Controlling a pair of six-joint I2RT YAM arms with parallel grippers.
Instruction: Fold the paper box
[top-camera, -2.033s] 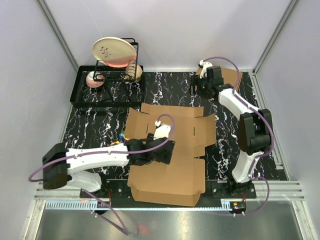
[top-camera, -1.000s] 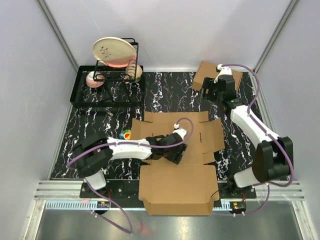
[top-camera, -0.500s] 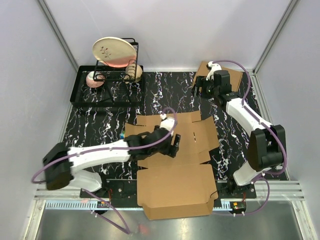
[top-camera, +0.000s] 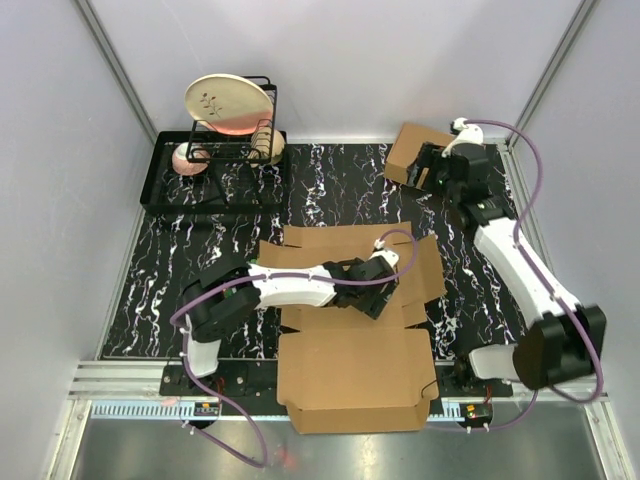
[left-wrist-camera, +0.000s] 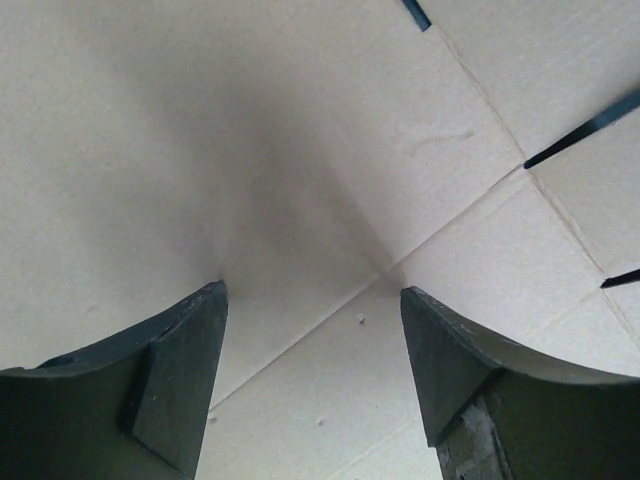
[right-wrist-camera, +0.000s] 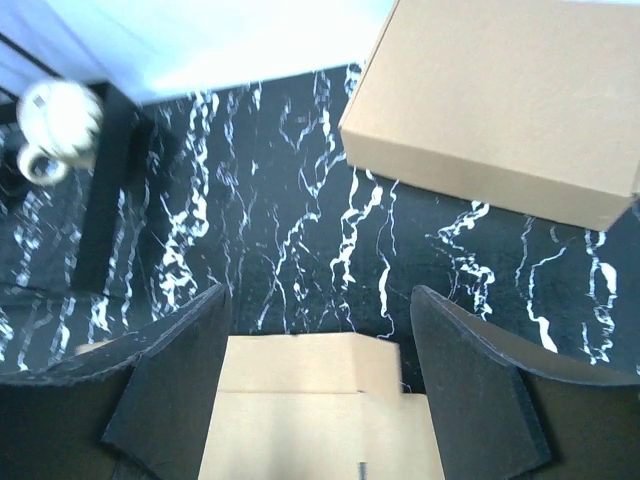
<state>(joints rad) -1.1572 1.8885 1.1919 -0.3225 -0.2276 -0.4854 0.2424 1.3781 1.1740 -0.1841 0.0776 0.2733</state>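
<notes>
Black marbled table (top-camera: 330, 190) carries everything. Brown paper box (top-camera: 350, 375) lies opened out as a flat sheet at near centre, between the two arm bases. Its big near panel hangs past the table's near edge; its flapped far part reaches toward mid-table.

Black tray (top-camera: 160, 185) sits at far left with a wire rack (top-camera: 262, 125) in it. A pale plate (top-camera: 228, 103) stands tilted on the rack.

Second cardboard box (top-camera: 412, 148), fully made up, sits in the far right corner, well apart from the sheet.

Left gripper (top-camera: 385, 285) is over the sheet's middle, right of centre, near the fold between the near panel and the flapped part. Wrist view: fingers (left-wrist-camera: 170, 390) spread wide, nothing between them, bare cardboard and crease lines right below. Touching or just above: cannot tell.

Right gripper (top-camera: 432, 170) hangs just beside the made-up box, fingers wide apart and empty, well apart from the sheet. Its camera catches the made-up box and the sheet's far edge.
</notes>
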